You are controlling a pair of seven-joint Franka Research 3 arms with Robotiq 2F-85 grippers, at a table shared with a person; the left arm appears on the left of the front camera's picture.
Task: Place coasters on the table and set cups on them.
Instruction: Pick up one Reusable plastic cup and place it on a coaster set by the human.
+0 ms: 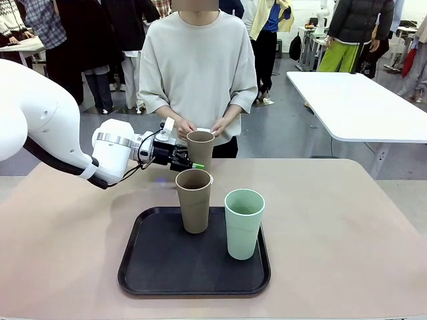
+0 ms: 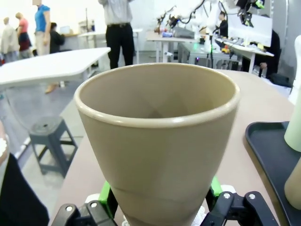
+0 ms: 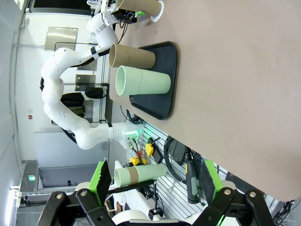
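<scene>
A tan cup [image 1: 200, 147] stands upright at the table's [image 1: 347, 227] far side, in front of the person, on a white scalloped coaster [image 1: 211, 178] whose edge peeks out behind a nearer cup. My left gripper [image 1: 198, 163] reaches in from the left, its green pads [image 2: 107, 200] flanking the cup's [image 2: 157, 136] lower part; whether they still press on it I cannot tell. A second tan cup [image 1: 194, 200] and a mint cup [image 1: 243, 223] stand on the black tray [image 1: 143, 267]. My right gripper [image 3: 155, 188] hangs open and holds nothing, well off from the cups [image 3: 143, 81].
The person stands at the far edge, both hands [image 1: 183, 129] held close behind the far cup. The tray sits at front centre, with bare tabletop to its left and right. A white table [image 1: 360, 100] stands beyond on the right.
</scene>
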